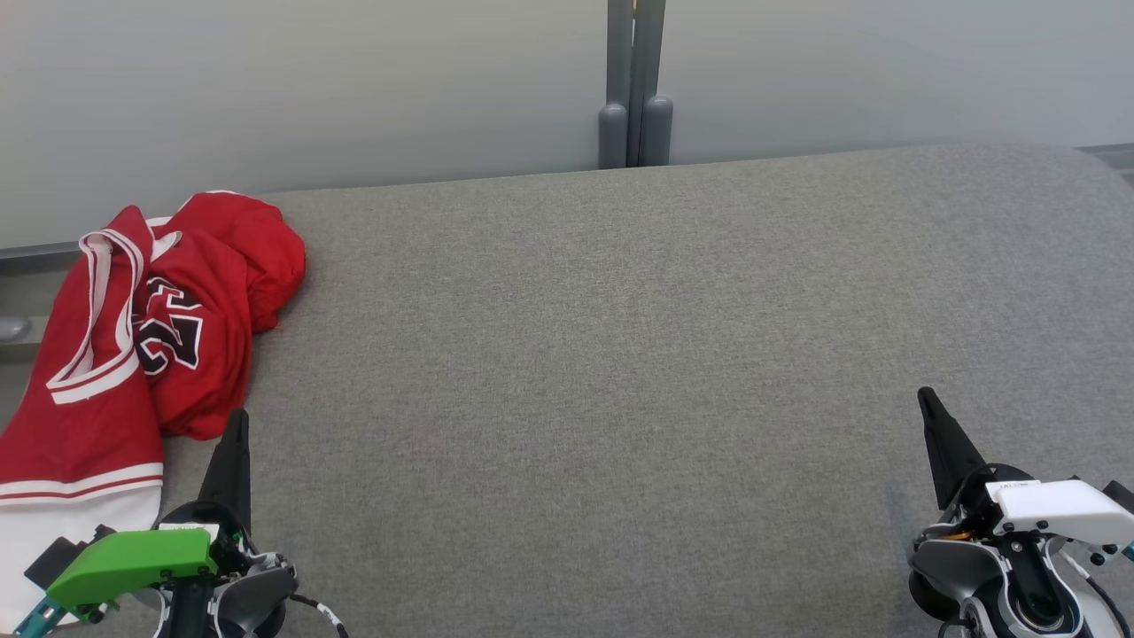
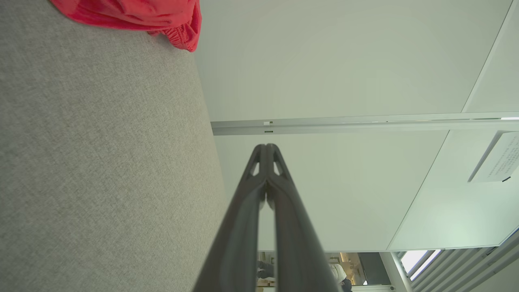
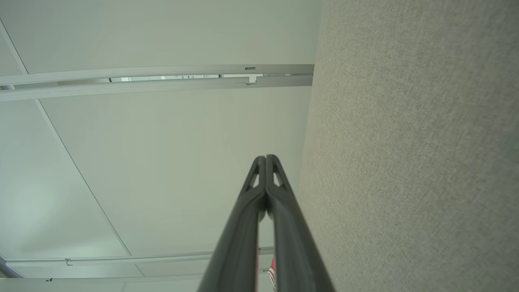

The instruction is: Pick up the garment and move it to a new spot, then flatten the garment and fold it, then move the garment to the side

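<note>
Head view. Left gripper (image 1: pixel 236 427), green-capped, lower left: fingers pressed together, empty. Right gripper (image 1: pixel 930 409), white-capped, lower right: fingers pressed together, empty. Garment (image 1: pixel 177 328), red jersey with white trim and black numerals: crumpled at the left edge of the grey fabric surface (image 1: pixel 620 354), just beside the left gripper's tip.

Left wrist view. Left gripper (image 2: pixel 267 147): tips meeting, nothing between them. Garment (image 2: pixel 134 12): red bunch at top left, on the grey fabric surface (image 2: pixel 101 142).

Right wrist view. Right gripper (image 3: pixel 265 158): tips meeting; grey fabric surface (image 3: pixel 405 162) alongside.
</note>
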Robot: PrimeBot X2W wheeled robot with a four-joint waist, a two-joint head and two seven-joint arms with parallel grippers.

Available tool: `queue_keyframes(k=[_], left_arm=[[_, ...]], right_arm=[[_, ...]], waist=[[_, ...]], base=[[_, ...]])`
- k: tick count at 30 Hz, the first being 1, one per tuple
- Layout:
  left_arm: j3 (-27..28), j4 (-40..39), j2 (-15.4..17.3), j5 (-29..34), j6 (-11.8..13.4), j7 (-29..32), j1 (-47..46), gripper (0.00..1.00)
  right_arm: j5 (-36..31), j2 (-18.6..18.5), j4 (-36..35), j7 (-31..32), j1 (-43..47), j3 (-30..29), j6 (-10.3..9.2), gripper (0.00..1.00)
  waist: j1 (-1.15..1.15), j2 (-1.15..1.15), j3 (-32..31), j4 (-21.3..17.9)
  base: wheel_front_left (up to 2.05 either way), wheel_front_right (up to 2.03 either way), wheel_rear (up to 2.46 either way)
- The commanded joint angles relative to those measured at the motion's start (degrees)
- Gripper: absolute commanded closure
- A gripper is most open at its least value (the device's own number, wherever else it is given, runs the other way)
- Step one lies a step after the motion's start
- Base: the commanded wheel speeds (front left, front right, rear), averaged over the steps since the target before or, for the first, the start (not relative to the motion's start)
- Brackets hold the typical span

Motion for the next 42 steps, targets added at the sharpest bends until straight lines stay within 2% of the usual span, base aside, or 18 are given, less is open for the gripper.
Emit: queue_keyframes(k=[1,42], left_arm=[[0.15,-0.04,0.01,0.14,-0.22,0.12,-0.74,1.0],[0.14,-0.04,0.01,0.14,-0.22,0.11,-0.74,1.0]], right_arm=[[0.44,-0.29,-0.18,0.24,-0.6,0.04,0.04,1.0],[0.44,-0.29,-0.18,0.24,-0.61,0.04,0.04,1.0]], waist=[[0.0,0.0,0.0,0.0],[0.0,0.0,0.0,0.0]], base=[[0.0,0.0,0.0],[0.0,0.0,0.0]])
